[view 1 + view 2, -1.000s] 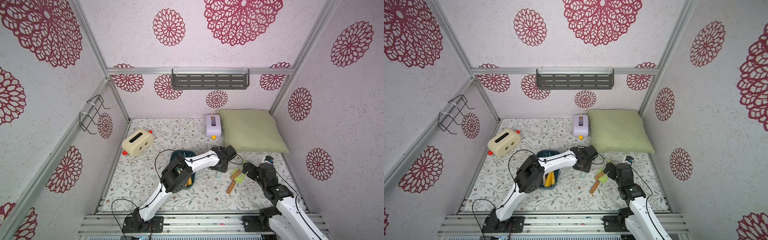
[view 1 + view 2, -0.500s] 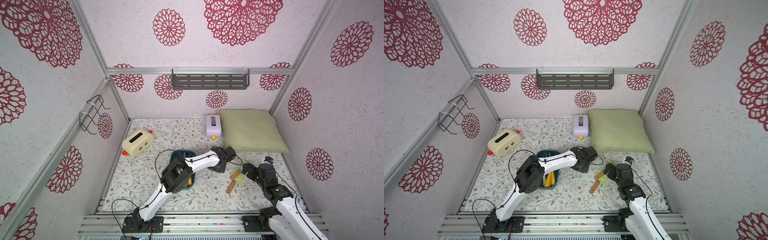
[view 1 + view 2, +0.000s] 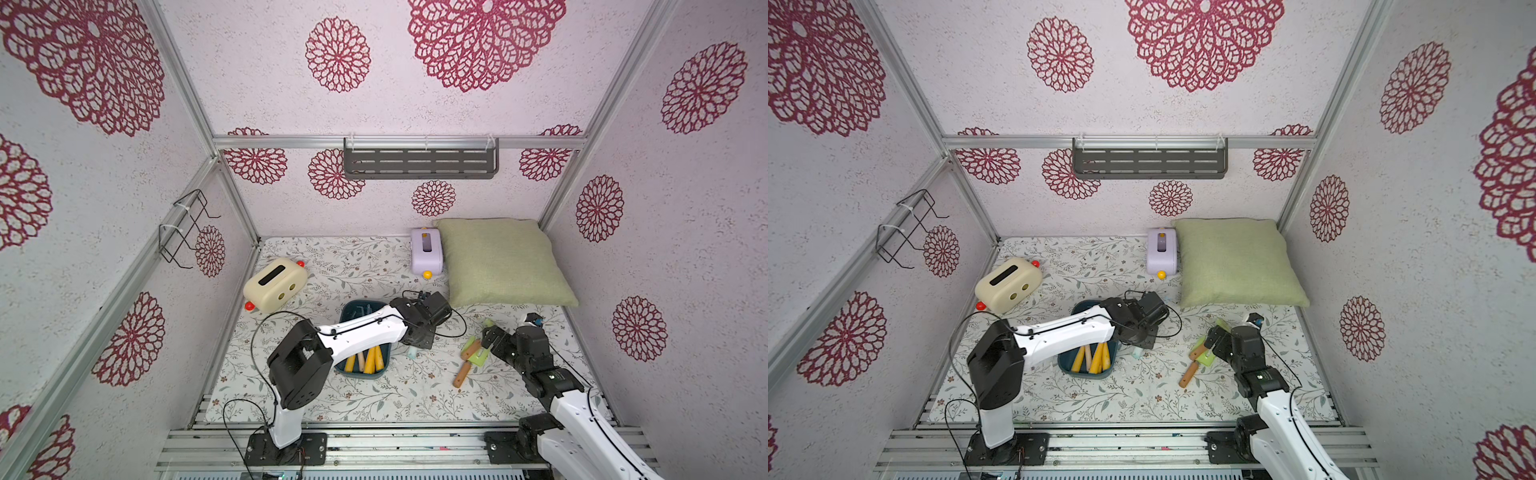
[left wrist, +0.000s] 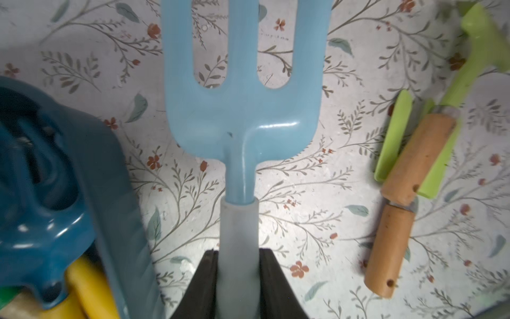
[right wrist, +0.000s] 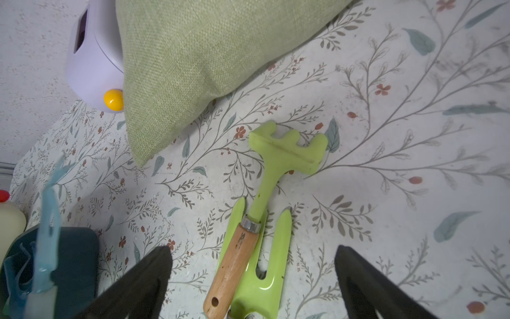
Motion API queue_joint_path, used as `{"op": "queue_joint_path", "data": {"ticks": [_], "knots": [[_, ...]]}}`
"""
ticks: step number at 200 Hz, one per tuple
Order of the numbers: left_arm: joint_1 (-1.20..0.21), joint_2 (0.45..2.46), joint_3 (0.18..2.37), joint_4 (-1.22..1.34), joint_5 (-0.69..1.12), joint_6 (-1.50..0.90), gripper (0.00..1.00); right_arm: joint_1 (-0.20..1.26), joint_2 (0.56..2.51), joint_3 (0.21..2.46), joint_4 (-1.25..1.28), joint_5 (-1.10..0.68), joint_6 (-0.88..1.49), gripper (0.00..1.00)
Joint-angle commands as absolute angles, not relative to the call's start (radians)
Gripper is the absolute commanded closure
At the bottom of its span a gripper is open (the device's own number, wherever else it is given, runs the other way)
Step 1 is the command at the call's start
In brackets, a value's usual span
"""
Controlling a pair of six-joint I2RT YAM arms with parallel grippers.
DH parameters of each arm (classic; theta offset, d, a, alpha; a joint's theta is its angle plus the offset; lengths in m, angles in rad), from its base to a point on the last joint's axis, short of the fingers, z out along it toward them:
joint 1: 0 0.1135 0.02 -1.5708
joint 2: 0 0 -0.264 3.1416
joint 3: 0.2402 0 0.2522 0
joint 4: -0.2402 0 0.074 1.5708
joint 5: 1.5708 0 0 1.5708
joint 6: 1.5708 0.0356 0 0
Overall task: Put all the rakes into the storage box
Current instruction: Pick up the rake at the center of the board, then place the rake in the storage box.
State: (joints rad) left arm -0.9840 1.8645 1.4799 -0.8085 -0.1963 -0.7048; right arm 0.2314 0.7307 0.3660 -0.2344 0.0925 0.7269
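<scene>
Pinches the pale handle of a blue fork (image 4: 240,121) between the left jaws, just beside the right wall of the box (image 3: 360,373). Holds the right jaws spread wide above the rake (image 5: 260,193). Shows the rake on the table (image 3: 374,399), right of the box and apart from it, lying across a green fork (image 5: 259,287).

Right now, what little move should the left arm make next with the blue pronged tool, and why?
Probably carry it left, over the box. The left gripper is shut on the pale handle of the blue pronged tool, and the storage box sits right beside it with a raised wall. It is already lifted, so moving left should bring it over the box to be let go.
</scene>
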Motion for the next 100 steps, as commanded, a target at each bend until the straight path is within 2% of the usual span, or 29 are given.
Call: {"op": "queue_joint_path", "data": {"ticks": [1, 100], "knots": [[-0.988, 1.786, 1.406, -0.777, -0.233, -0.703, 0.91, 0.225, 0.741, 0.364, -0.191, 0.063, 0.750, 0.01], [-0.878, 1.461, 1.062, -0.796, -0.321, -0.736, 0.91, 0.225, 0.793, 0.365, -0.155, 0.004, 0.782, 0.01]]}}
